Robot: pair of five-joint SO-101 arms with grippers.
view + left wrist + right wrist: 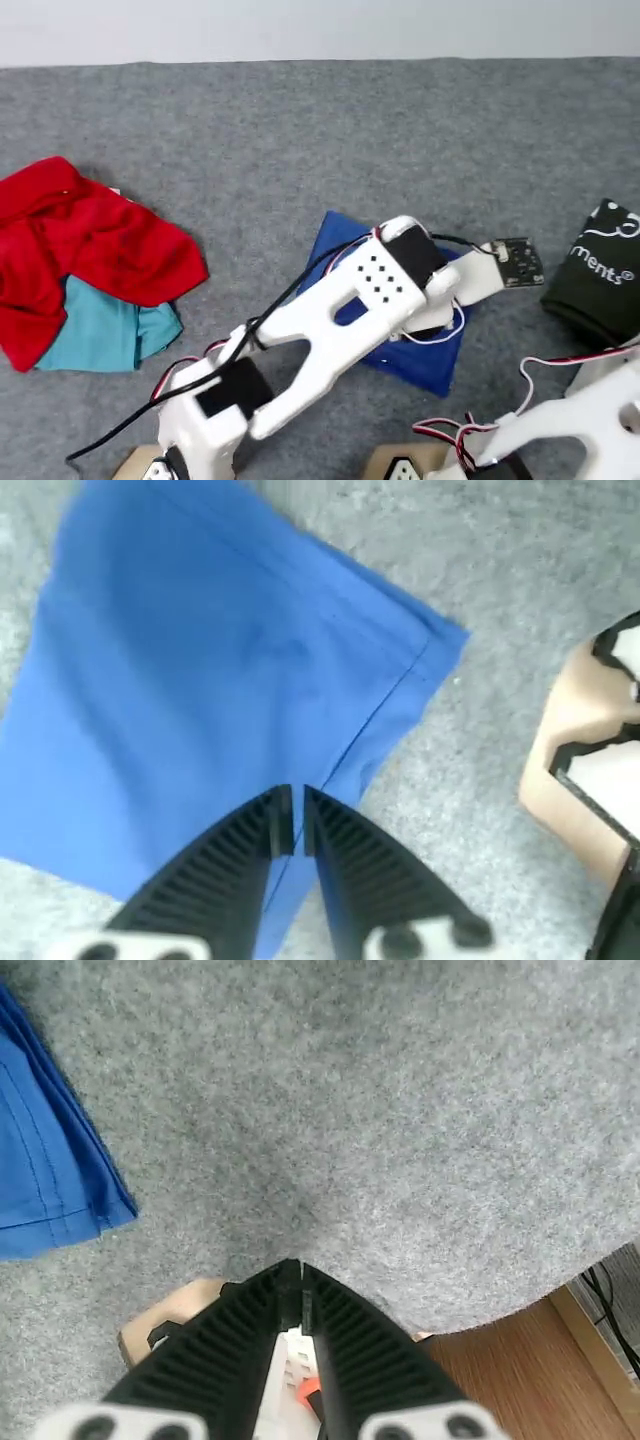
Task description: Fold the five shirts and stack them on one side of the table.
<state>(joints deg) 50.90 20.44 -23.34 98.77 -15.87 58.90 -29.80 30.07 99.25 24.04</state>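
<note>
Currently my left gripper [297, 818] hangs closed over the blue shirt [200, 680] mid-worktop [300, 130]; from above, its arm hides much of the cloth. My right gripper [300, 1290] is closed too, empty. The black shirt [600, 270] is cut off at the edge, and the teal shirt [100, 335] lies half under the red shirt [90, 240].
</note>
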